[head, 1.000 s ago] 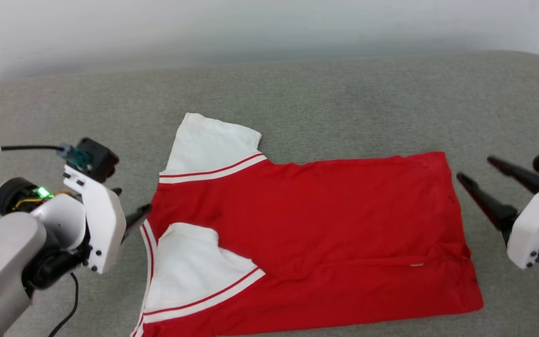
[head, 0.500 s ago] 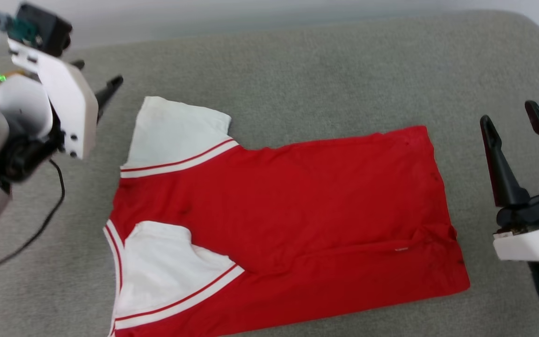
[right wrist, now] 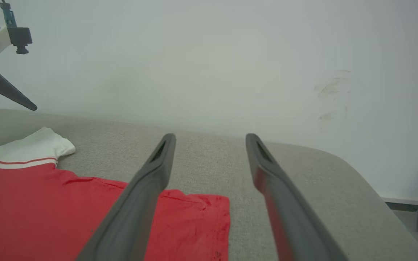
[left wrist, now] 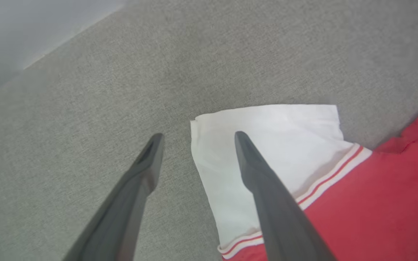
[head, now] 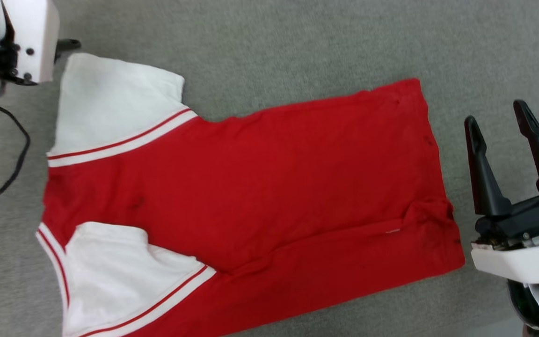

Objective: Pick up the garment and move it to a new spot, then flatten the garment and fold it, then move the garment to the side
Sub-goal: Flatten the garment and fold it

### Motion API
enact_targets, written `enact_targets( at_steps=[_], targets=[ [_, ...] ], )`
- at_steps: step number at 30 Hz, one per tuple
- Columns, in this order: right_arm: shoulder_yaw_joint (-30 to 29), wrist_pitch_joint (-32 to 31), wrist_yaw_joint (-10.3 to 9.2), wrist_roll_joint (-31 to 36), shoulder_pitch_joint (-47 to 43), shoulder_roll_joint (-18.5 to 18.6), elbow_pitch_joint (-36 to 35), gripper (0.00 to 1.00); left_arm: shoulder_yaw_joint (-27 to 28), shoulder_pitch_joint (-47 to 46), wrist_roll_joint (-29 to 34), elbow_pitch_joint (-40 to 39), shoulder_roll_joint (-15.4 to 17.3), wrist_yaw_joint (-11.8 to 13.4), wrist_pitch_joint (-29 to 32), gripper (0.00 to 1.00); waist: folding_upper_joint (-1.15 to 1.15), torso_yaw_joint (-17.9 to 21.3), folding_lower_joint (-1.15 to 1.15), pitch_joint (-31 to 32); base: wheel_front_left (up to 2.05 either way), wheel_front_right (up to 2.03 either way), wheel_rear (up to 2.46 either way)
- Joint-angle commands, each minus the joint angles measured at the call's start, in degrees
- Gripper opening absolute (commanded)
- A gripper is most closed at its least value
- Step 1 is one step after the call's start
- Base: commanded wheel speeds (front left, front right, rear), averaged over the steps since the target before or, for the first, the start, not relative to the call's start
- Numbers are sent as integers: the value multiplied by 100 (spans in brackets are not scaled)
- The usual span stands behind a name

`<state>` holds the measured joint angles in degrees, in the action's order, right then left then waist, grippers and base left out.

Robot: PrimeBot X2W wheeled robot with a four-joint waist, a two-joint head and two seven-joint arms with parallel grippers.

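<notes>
1. Where the head view looks down on the grey padded surface (head: 297,42), the garment (head: 260,182) lies flat, plain red side up, collar end toward the left edge, hem toward the right. The near sleeve (head: 124,276) is folded onto the red body, with a crease along the near side. The far sleeve (head: 115,107) lies spread out. The right gripper (head: 495,112) stands just beside the hem, released and empty.
2. In the left wrist view, the left gripper (left wrist: 198,136) is spread wide and empty, one finger over the far sleeve's outer edge, the other over bare surface. Contact cannot be told.
3. In the right wrist view, the hem's far corner lies below the spread fingers.
4. Status: placing and flattening appear complete, and the near-side fold appears made. Left to do: fold the far side, fold crosswise, move aside.
</notes>
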<state>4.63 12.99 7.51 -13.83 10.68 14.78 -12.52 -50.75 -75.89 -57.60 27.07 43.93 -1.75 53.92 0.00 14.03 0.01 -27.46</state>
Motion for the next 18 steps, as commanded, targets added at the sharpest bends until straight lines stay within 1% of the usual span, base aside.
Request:
enact_targets(
  at_steps=[1, 5, 7, 13, 14, 15, 18],
  targets=[
    [23, 35, -6, 29, 130, -47, 4, 100, -36, -165, 64, 6, 23, 11, 127, 100, 0, 175, -1, -323, 0, 0, 0],
    [145, 88, -5, 6, 314, -64, 122, 100, -159, -364, 60, 47, 43, 51, 666, 100, 0, 268, -1, -642, 0, 0, 0],
    [213, 113, -5, 5, 415, -58, 196, 100, -270, -420, 139, 53, 104, -2, 886, 100, 0, 295, -1, -749, 0, 0, 0],
    [300, 177, -5, -23, 620, -58, 435, 100, -516, -150, 123, 150, 119, -111, 1115, 100, 0, 316, -1, -870, 0, 0, 0],
    [299, 186, -6, -24, 652, -46, 469, 100, -548, -105, 127, 151, 121, -129, 1128, 86, 0, 310, -1, -859, 0, 0, 0],
    [284, 180, -6, -36, 686, -22, 505, 100, -555, -71, 118, 150, 119, -156, 1115, 0, 0, 291, -1, -836, 0, 0, 0],
    [203, 192, -6, -20, 796, 86, 561, 100, -521, -56, 94, 127, 137, -226, 1008, 0, 0, 233, -1, -694, 0, 0, 0]
  ],
)
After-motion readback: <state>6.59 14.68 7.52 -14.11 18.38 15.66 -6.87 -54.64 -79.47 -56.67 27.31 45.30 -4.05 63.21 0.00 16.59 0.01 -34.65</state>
